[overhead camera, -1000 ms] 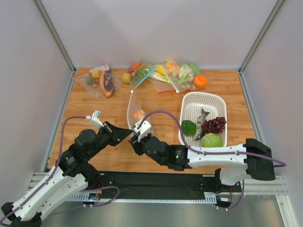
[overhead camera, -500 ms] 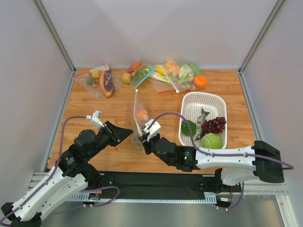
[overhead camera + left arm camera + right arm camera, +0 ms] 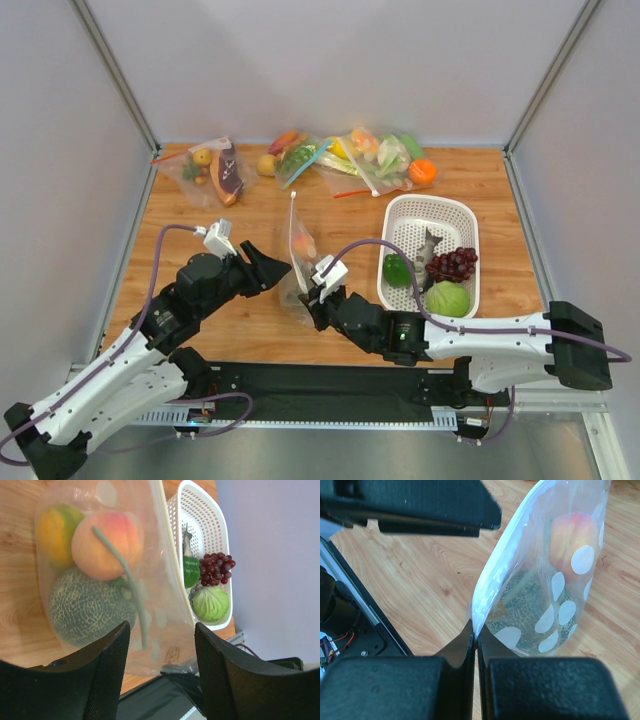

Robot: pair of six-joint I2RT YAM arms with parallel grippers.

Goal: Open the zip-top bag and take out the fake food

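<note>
Near the middle of the wooden surface (image 3: 480, 190), a clear plastic zip-top bag printed with large white polka dots (image 3: 299, 262) stood on edge. Its long axis, marked by the white zip strip (image 3: 295, 225) along its upper edge, ran straight away from the arms.

Inside sat the fake food: a dull grey-green netted plastic ball (image 3: 90, 607) lowest, an orange-red plastic peach (image 3: 105, 545) beyond it, and a small yellow plastic fruit (image 3: 55, 532) beside the peach.

The right jaws were clamped shut on the near end of the strip, and the bag stretched away from them. The left jaws stood wide and held nothing. They sat just left of the bag, facing its broad side. In the left wrist view the bag was framed between the two tips, but contact could not be told.

The left jaws were the free pair, so the coming move probably turned on them reaching the strip's lip opposite the right grip.

A white perforated plastic basket (image 3: 430, 200) lay just right of the bag.
</note>
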